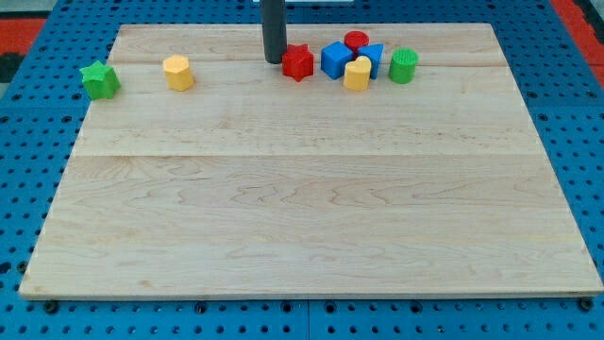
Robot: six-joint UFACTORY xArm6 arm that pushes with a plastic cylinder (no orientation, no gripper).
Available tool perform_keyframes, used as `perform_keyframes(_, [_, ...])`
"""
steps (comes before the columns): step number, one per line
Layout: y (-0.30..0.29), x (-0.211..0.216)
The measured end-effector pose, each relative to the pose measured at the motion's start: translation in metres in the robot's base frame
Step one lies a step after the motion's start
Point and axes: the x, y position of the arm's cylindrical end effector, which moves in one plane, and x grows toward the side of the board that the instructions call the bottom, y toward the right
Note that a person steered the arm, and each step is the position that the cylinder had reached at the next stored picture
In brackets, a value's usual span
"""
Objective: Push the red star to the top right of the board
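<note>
The wooden board is shown; my tip, a jawless rod, is set just left of the red star.

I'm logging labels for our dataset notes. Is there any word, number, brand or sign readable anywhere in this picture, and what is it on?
None: no text, number or logo can be read anywhere.
The board shows only wood grain.
The red star, the other blocks and the rod ending in my tip, just left of the star, are plain.
The blue pegboard bears only holes.
</note>
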Motion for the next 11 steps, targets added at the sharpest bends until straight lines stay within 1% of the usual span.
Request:
perform_keyframes(1, [-0.003,0.04])
perform_keyframes(2, [0.026,0.041])
perform_keyframes(3, [0.025,-0.011])
perform_keyframes(4, [0.028,-0.041])
perform_keyframes(5, [0.034,-0.055])
perform_keyframes(6, [0.076,-0.056])
perform_keyframes(7, [0.139,-0.059])
perform_keyframes(9, [0.124,-0.075])
perform_keyframes(10, [0.123,-0.076])
perform_keyframes(11, [0.178,-0.075])
